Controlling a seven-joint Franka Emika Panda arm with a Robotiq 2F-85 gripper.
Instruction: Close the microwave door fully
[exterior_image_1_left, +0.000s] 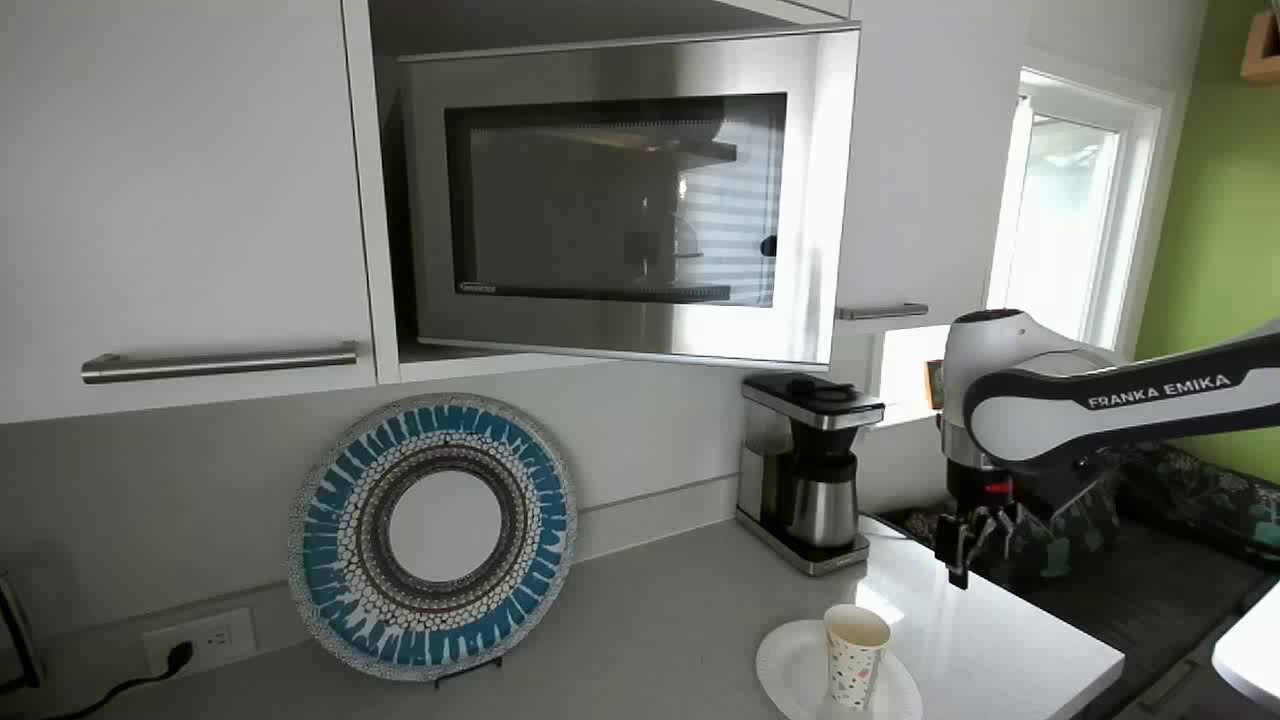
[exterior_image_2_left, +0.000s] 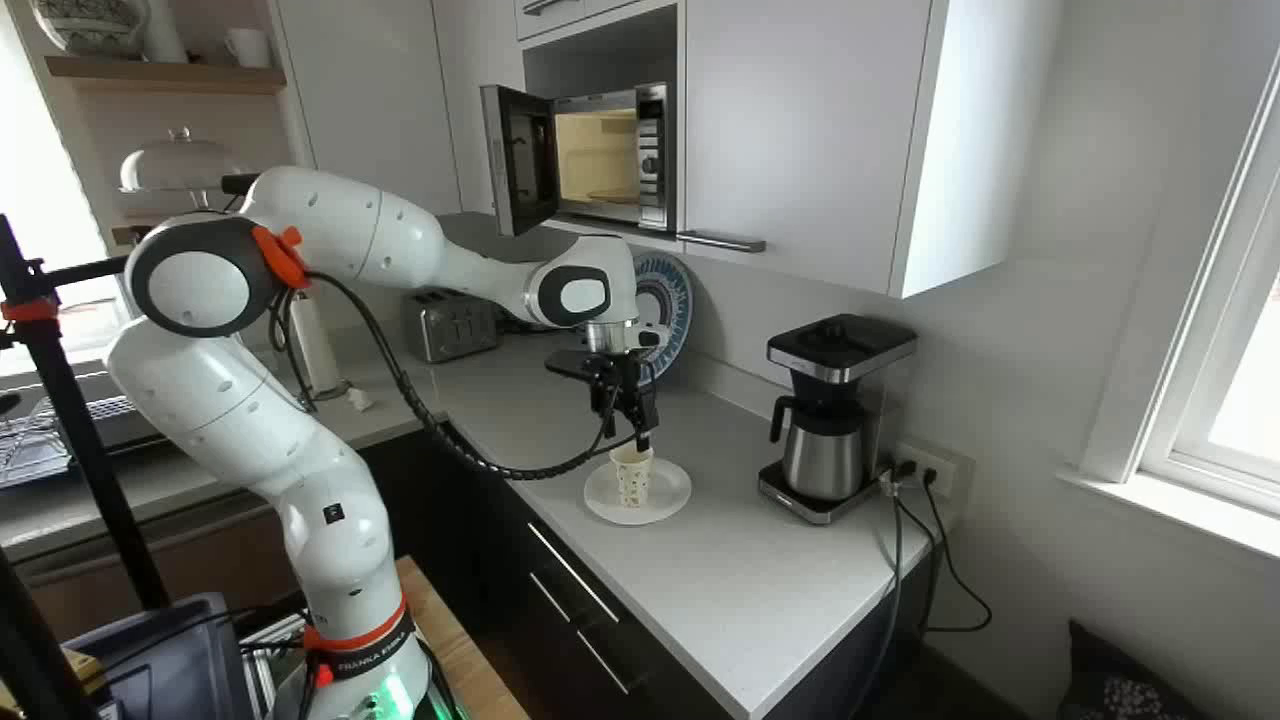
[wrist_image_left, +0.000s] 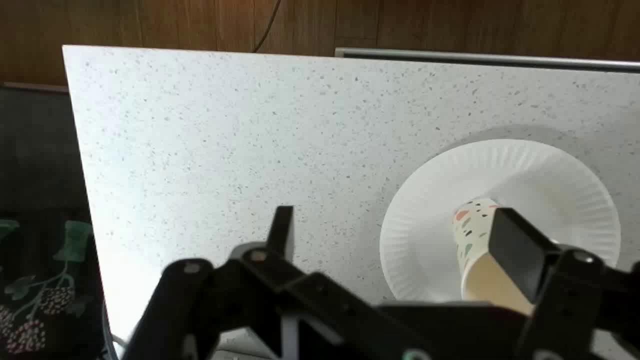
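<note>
The microwave door (exterior_image_1_left: 610, 210), a silver frame around a dark glass window, stands swung open in both exterior views (exterior_image_2_left: 525, 160). It projects out from the cabinet opening. The microwave (exterior_image_2_left: 652, 150) shows its bright interior and a narrow button panel at the right; in an exterior view its body is mostly hidden behind the door. My gripper (exterior_image_1_left: 975, 550) points down, well below the door and apart from it. It also shows in an exterior view (exterior_image_2_left: 630, 420) near a paper cup. In the wrist view the fingers (wrist_image_left: 395, 220) are wide apart with nothing held between them.
A speckled paper cup (wrist_image_left: 472, 230) stands on a white paper plate (wrist_image_left: 415, 200) on the counter (exterior_image_2_left: 700, 620), close under my gripper. A coffee maker (exterior_image_2_left: 830, 420), a patterned round plate (exterior_image_1_left: 345, 500) and a toaster (exterior_image_2_left: 455, 325) stand on the counter. Cabinets flank the microwave.
</note>
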